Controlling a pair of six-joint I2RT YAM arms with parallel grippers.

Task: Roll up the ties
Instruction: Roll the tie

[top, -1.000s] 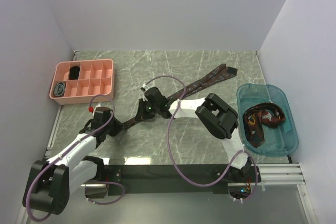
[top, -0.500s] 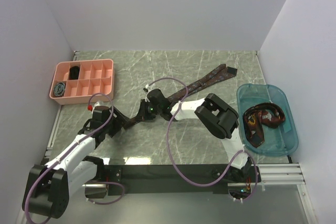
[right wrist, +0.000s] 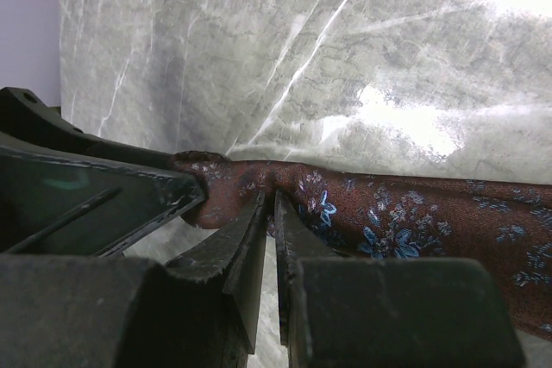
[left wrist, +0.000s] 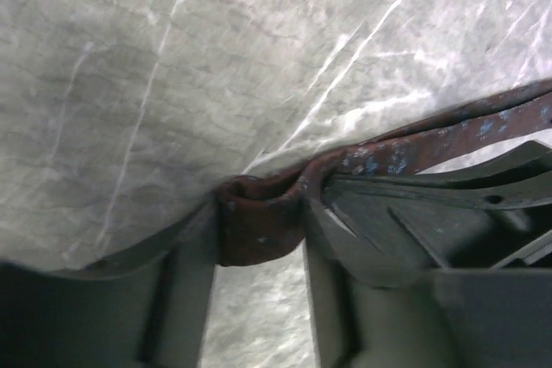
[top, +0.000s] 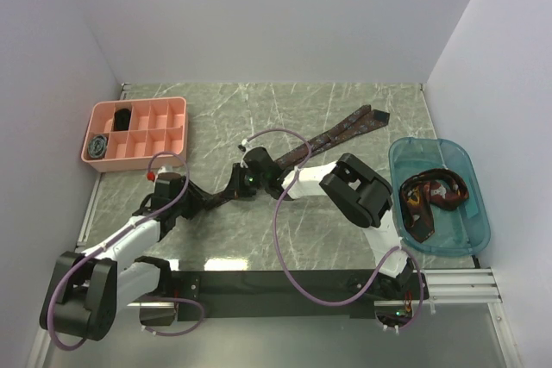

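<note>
While the maroon patterned tie (top: 332, 137) lies on the marble table (top: 345, 230), its long axis runs diagonally, with one end pointing far-right and the folded end near-left. The left gripper (top: 198, 198) jaws clasp that folded end. The right gripper (top: 234, 191) jaws, nearly together, pinch the cloth just beside it.

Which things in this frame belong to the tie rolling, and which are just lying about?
Part of the job:
- patterned tie stretched across the table
- bundled ties in the blue bin
- black coil and grey-blue coil in the pink tray

Just there:
- purple cables, the arms' own wiring, not ties
</note>
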